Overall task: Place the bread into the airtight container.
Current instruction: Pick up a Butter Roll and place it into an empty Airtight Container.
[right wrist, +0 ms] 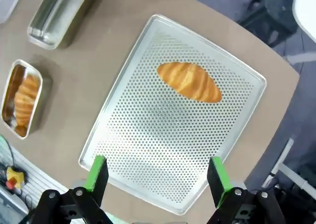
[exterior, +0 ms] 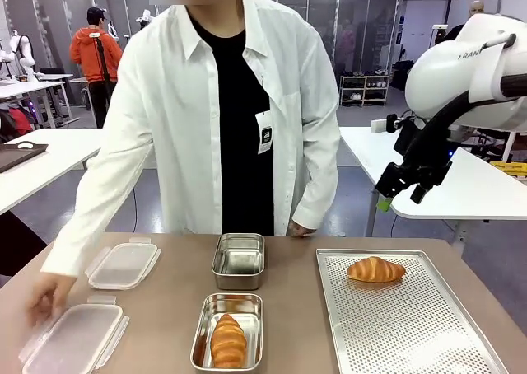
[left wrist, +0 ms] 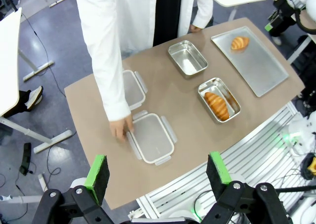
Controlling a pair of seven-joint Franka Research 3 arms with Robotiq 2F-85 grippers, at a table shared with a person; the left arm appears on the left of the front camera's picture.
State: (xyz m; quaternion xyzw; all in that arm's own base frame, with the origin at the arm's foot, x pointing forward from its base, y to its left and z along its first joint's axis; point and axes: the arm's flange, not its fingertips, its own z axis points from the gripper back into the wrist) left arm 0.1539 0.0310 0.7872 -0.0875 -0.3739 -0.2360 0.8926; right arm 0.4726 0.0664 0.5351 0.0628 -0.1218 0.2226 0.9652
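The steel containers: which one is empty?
The far steel container, nearest the person, is empty; the near steel container holds a bread.

Front view: level across the table (exterior: 173,308) toward the person (exterior: 222,102). Left wrist view: high above the whole table. Right wrist view: close over the tray (right wrist: 148,150) and its bread (right wrist: 189,81) — both seen in all three.

The brown bench (exterior: 165,308) carried a perforated metal tray (exterior: 412,333) on its right side. At the middle stood the far steel container (exterior: 239,263) and, just in front of it, the near steel container (exterior: 233,303). On the left lay two clear latching lids, the far lid (exterior: 123,264) and the near lid (exterior: 72,338), close together.
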